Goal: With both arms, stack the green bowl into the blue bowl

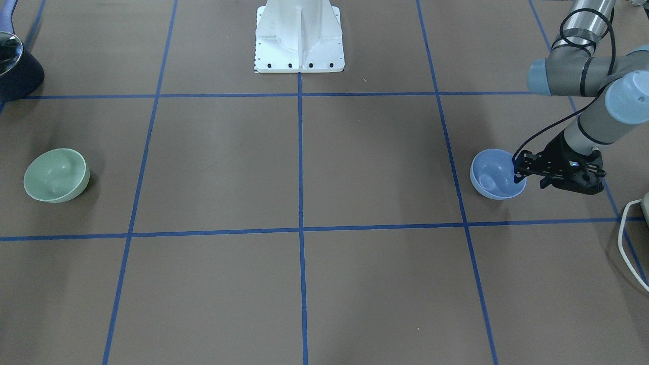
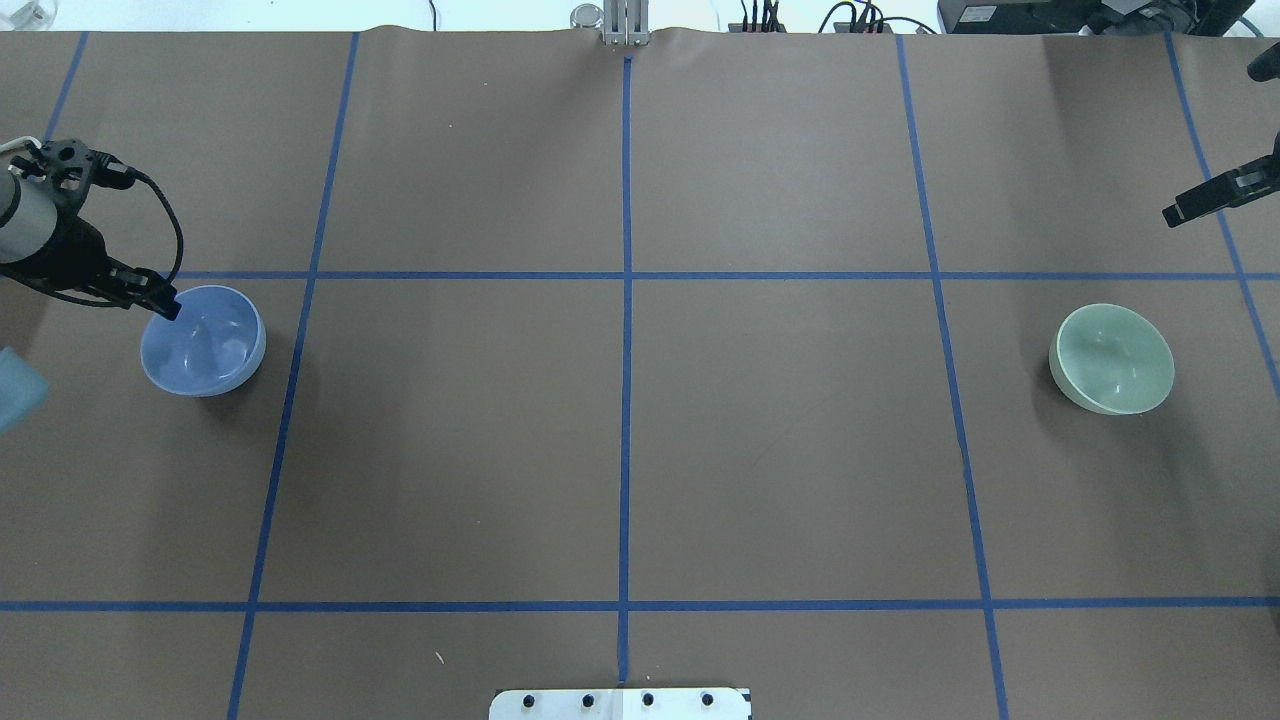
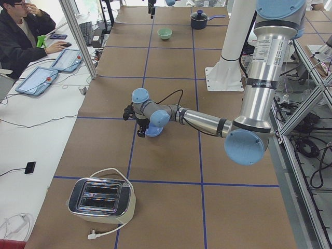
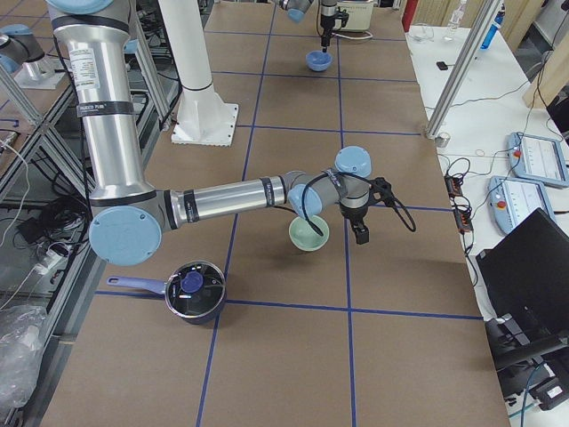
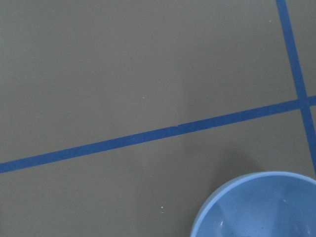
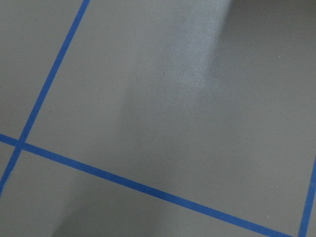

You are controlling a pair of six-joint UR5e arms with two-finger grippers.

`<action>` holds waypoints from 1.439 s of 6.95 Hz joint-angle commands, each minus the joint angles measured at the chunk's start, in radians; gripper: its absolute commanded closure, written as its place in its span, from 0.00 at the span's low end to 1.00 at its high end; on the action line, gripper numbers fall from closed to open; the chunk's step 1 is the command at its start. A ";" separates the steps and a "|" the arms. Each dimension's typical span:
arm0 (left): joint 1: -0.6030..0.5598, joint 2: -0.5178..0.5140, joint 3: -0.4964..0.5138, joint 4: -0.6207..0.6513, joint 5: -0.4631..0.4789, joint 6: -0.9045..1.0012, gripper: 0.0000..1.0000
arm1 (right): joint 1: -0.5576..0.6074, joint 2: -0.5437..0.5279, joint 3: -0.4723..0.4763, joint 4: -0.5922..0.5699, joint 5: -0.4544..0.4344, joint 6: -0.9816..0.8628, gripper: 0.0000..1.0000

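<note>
The blue bowl point(image 1: 494, 175) stands upright on the table on my left side; it also shows in the overhead view point(image 2: 205, 340) and at the bottom of the left wrist view point(image 5: 261, 207). My left gripper point(image 2: 168, 308) points down at the bowl's outer rim, and it is still mostly open at the rim point(image 1: 518, 175). The green bowl point(image 2: 1112, 358) stands alone on my right side point(image 1: 56, 175). My right gripper point(image 2: 1168, 215) hangs above the table beyond the green bowl, apart from it. It is wide open and empty point(image 4: 362, 238).
The white pedestal base point(image 1: 299, 40) stands between the arms. A dark pot point(image 4: 191, 292) sits near my right end. A toaster point(image 3: 101, 199) with a white cable point(image 1: 628, 238) sits at my left end. An operator point(image 3: 21, 31) sits beside the table.
</note>
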 commanded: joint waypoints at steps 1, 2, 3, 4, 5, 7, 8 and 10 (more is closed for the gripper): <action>0.013 -0.001 0.011 -0.007 0.000 0.004 0.77 | 0.000 0.000 -0.002 0.000 0.000 0.000 0.00; 0.015 -0.001 0.014 -0.005 0.000 0.006 0.78 | -0.002 0.000 -0.002 0.000 0.000 0.000 0.00; 0.015 -0.001 0.014 -0.007 0.000 0.008 0.78 | -0.002 -0.002 -0.004 0.000 0.000 0.000 0.00; 0.015 -0.003 0.008 -0.007 0.000 0.006 0.78 | -0.003 -0.002 -0.004 0.000 0.000 0.000 0.00; 0.015 -0.003 0.009 -0.007 0.000 0.006 0.78 | -0.002 -0.002 -0.004 0.000 0.000 0.000 0.00; 0.015 -0.010 0.015 -0.005 0.000 0.008 0.77 | -0.002 -0.002 -0.004 0.000 0.000 0.000 0.00; 0.015 -0.010 0.017 -0.005 0.000 0.008 0.77 | -0.002 -0.002 -0.005 0.000 0.000 0.000 0.00; 0.018 -0.010 0.023 -0.007 0.000 0.009 0.77 | -0.003 -0.003 -0.005 0.000 0.000 0.000 0.00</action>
